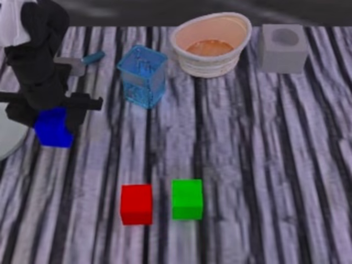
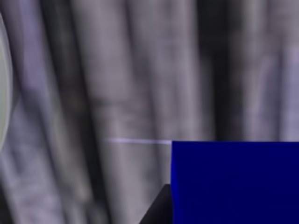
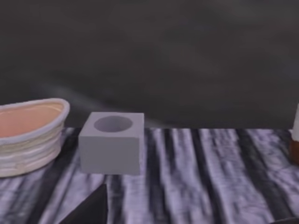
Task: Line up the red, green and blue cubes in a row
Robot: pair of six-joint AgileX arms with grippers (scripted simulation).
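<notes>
The blue cube [image 1: 53, 127] is seen directly beneath the left end effector [image 1: 52, 113] at the worktop's [image 1: 264, 165] left side, a dark finger pressed against its flank — whether it is clamped cannot be told. Well off from that end effector, the red cube [image 1: 136, 204] and green cube [image 1: 187, 199] sit side by side, slightly apart — the right end effector is not seen.

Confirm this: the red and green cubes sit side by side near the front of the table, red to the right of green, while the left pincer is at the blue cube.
Wrong on one point: the top view shows the red cube to the left of the green cube, not the right. The rest holds: the left pincer is at the blue cube.
</notes>
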